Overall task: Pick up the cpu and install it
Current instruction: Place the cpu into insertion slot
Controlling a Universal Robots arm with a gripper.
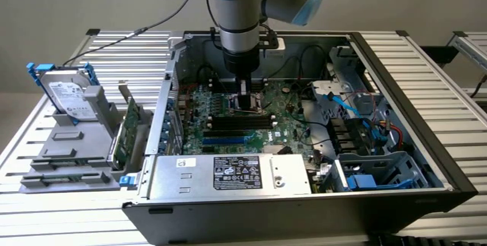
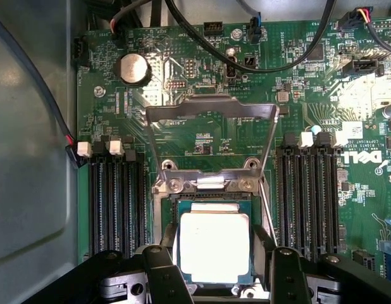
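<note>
The cpu [image 2: 214, 247], a small square chip with a bright silver top and a green rim, sits between my two black fingers [image 2: 162, 269] directly over the socket on the green motherboard [image 2: 202, 136]. My gripper [image 2: 216, 272] is shut on its two opposite edges. The socket's metal load plate [image 2: 211, 113] stands flipped up and open behind the chip. Whether the chip rests in the socket or hovers just above it, I cannot tell. In the exterior view my gripper [image 1: 245, 102] reaches straight down into the open computer case [image 1: 403, 80], low over the board's middle.
Black memory slots [image 2: 113, 196] flank the socket on both sides, and cables [image 2: 202, 38] loop over the board. On the exterior view's left, a silver hard drive [image 1: 67, 95] with a blue bracket and a green circuit card [image 1: 129, 123] stand in a grey holder. The power supply [image 1: 228, 174] fills the case's near side.
</note>
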